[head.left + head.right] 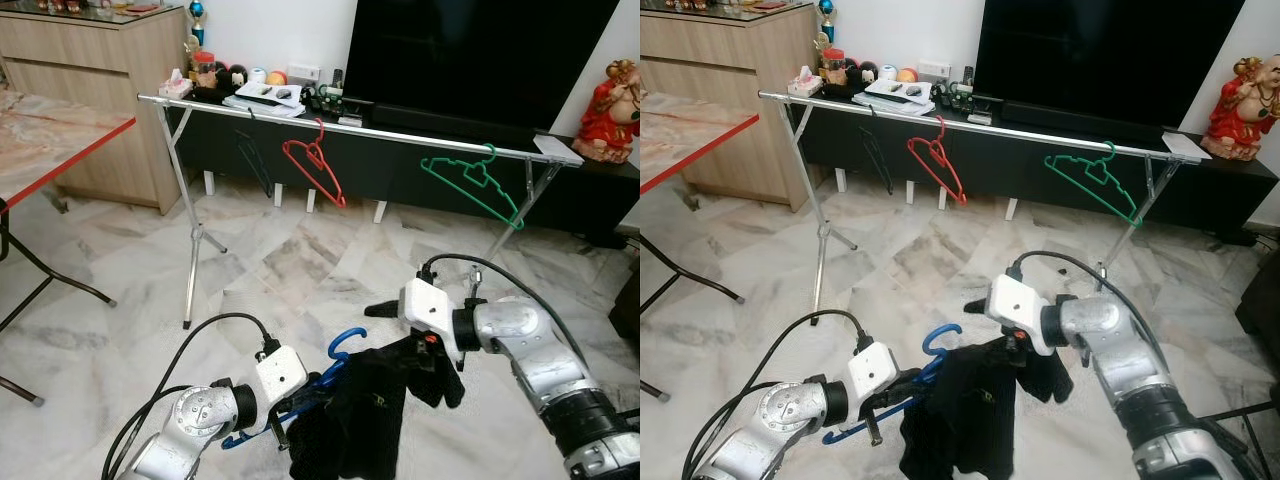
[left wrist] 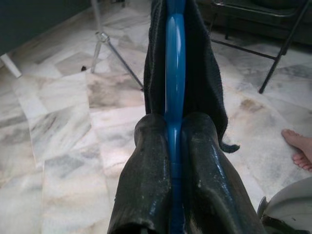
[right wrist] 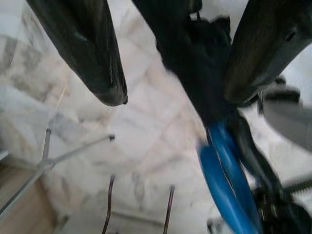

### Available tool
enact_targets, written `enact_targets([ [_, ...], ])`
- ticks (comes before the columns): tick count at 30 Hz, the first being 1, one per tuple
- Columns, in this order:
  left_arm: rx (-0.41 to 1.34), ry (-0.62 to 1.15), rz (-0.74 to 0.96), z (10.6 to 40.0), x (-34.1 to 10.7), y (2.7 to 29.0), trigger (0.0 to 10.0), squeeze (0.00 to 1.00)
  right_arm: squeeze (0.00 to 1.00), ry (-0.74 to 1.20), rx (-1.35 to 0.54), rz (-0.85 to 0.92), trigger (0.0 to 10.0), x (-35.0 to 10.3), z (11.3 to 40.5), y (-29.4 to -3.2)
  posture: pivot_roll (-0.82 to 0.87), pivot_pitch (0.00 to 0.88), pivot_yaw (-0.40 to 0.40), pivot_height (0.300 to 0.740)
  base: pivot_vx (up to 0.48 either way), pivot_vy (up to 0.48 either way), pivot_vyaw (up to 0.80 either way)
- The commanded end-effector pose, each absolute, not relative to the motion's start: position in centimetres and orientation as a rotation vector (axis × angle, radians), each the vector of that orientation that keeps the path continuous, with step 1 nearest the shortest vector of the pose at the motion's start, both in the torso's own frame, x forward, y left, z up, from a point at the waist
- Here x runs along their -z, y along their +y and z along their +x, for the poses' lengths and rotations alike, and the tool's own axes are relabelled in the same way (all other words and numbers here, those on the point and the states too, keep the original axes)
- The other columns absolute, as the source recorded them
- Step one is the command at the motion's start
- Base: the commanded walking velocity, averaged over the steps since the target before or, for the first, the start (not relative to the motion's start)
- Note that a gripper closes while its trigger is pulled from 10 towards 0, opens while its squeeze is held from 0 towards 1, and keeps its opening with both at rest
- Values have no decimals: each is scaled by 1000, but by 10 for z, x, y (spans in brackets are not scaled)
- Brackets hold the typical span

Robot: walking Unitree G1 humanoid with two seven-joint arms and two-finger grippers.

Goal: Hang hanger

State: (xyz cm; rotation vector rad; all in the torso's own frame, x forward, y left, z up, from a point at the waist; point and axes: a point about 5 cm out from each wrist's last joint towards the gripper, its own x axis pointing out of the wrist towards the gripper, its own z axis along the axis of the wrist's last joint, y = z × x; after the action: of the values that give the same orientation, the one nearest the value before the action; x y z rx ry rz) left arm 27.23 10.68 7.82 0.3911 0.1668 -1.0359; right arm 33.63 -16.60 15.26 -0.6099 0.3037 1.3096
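- A blue plastic hanger draped with a black garment is held low over the pale marble floor, between the two silver arms.
- The left gripper is clamped on the hanger's blue bar, with both black fingers pressed against it from either side.
- The right gripper is spread wide, its fingers standing apart on either side of the garment's upper part; nothing is pinched between them, and this view is blurred.
- The hanger's hook is seen above the garment, curving upward just beside the left wrist.
- A long silver metal rail on folding legs is placed farther back, in front of a dark low cabinet and a large black television screen.
- Three hangers are hung on the rail: a thin dark hanger near its left end, a red wire hanger toward its middle, and a green wire hanger near its right end.
- A red figurine is set on the cabinet by the rail's right end.
- A person's bare foot is seen on the floor in the left wrist view.
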Motion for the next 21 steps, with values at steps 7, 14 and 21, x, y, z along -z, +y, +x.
enact_targets([
  [7,1116,101,406,275,-91,101,10000,0,0,394,-1350,-694,10000,-148,336,-185,129,0,-134,740,0,0,0],
  [14,1150,116,404,272,-91,105,10000,0,0,418,-1383,-712,10000,-140,335,-188,131,0,-128,740,0,0,0],
  [21,1169,105,386,273,-98,103,10000,0,0,427,-1395,-708,10000,-130,334,-185,137,0,-128,740,0,0,0],
])
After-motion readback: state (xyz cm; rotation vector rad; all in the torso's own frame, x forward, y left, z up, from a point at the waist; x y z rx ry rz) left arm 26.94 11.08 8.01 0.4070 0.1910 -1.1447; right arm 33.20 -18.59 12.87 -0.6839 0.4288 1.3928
